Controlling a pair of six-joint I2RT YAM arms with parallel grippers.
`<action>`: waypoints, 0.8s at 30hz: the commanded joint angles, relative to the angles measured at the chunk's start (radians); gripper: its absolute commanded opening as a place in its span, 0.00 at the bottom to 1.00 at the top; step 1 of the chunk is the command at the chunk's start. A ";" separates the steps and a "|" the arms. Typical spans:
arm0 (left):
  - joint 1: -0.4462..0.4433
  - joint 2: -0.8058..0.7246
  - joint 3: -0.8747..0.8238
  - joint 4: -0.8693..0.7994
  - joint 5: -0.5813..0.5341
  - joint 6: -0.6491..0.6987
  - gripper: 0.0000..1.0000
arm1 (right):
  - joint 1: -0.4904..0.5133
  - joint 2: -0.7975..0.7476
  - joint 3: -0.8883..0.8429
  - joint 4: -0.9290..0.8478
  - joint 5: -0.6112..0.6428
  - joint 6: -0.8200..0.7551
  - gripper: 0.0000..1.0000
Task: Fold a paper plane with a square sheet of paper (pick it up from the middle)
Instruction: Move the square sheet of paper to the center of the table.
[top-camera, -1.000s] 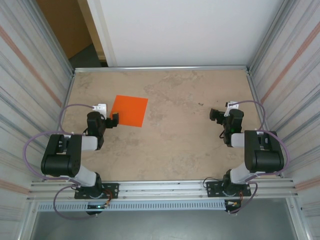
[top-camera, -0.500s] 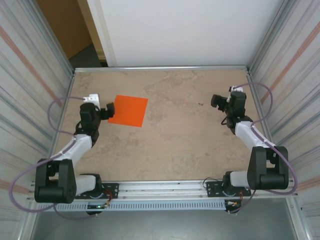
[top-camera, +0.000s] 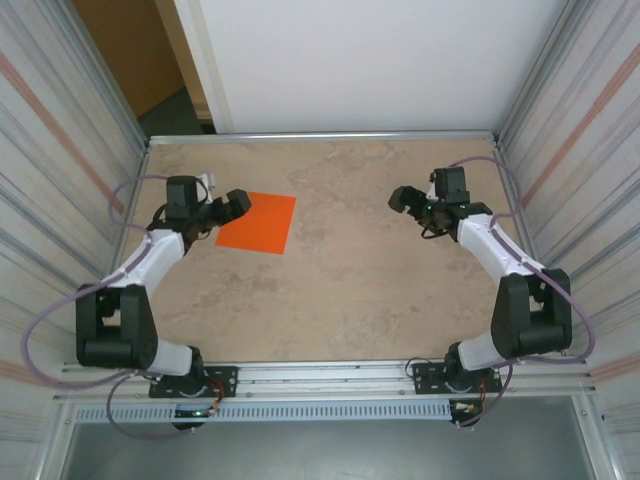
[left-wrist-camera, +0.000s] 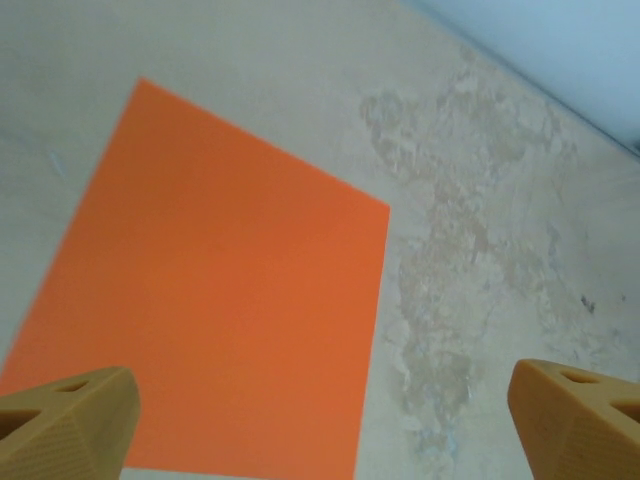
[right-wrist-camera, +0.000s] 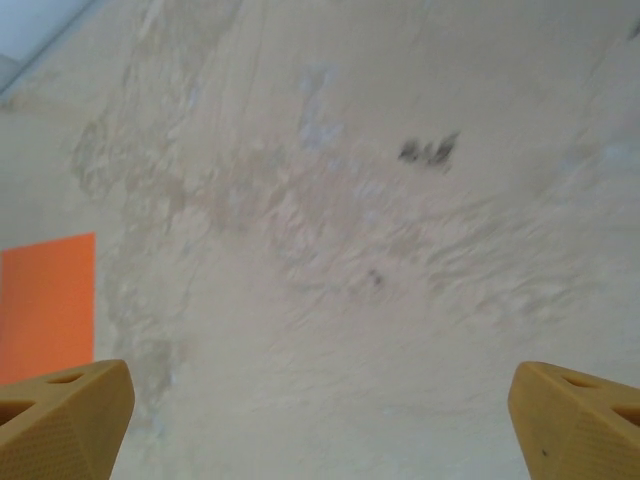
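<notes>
Stretched farther forward than before, left gripper (top-camera: 237, 204) and right gripper (top-camera: 400, 199) gape wide (square sheet of paper (top-camera: 262, 224) flat).

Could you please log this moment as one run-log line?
square sheet of paper: flat, unfolded, on table | left gripper: open, over its left edge | right gripper: open, apart from it | folding: not begun

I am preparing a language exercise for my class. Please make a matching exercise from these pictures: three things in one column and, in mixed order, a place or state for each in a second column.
Column 1
1. bright orange square sheet of paper
2. left arm's two-finger gripper
3. right arm's two-finger gripper

Column 2
A. open, over bare beige table, apart from the sheet
B. flat and unfolded, on the table's left half
C. open, at the sheet's left edge

Pairs: 1-B, 2-C, 3-A
</notes>
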 joint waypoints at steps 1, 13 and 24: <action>-0.026 0.103 0.105 -0.081 0.080 -0.047 0.90 | 0.035 0.042 0.042 -0.022 -0.143 0.147 0.91; -0.038 0.455 0.414 -0.246 -0.067 -0.089 0.44 | 0.068 0.179 0.133 -0.070 -0.194 0.255 0.66; -0.009 0.581 0.500 -0.351 -0.115 -0.068 0.27 | 0.069 0.231 0.147 -0.072 -0.207 0.251 0.62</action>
